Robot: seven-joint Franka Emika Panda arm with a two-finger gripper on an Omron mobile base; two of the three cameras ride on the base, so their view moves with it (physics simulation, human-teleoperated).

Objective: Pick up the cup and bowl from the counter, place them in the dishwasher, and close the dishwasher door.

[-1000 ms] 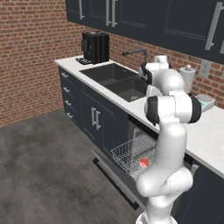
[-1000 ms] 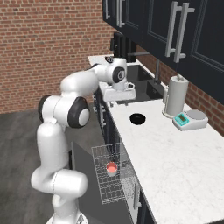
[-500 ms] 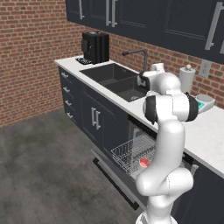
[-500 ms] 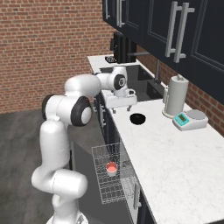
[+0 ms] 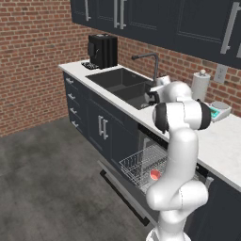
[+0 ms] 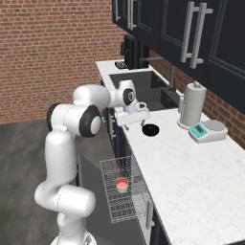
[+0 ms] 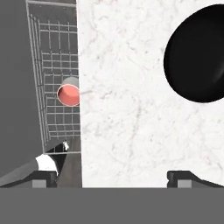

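- The cup (image 6: pixel 122 183) is already seen lying in the wire rack (image 6: pixel 125 191) of the dishwasher (image 5: pixel 141 170), low in the centre of the right base view; in the hand view it shows at the left, its red-pink inside (image 7: pixel 69 95) facing the camera.
- The bowl (image 6: pixel 150 129) is seen on the counter (image 6: pixel 186 177), just right of centre in the right base view and at the upper right edge of the hand view (image 7: pixel 199 54), partly cut off by the frame.
- The gripper (image 6: pixel 131 115) is held above the counter just left of the bowl, with its jaws spread wide and nothing between them; the two dark fingertips (image 7: pixel 43 178) appear at the bottom of the hand view, well apart.
- The step in hand is judged to be the approach to the bowl, the cup's placement being done and the dishwasher door (image 5: pixel 120 188) still lying open.
- The next move is judged to call for the open jaws to be shifted sideways over the bowl's rim, lowered, and then closed on the rim.
- Against the earlier pictures, the hand has been brought from over the sink toward the bowl and lower over the counter; the cup and bowl are unchanged in place.
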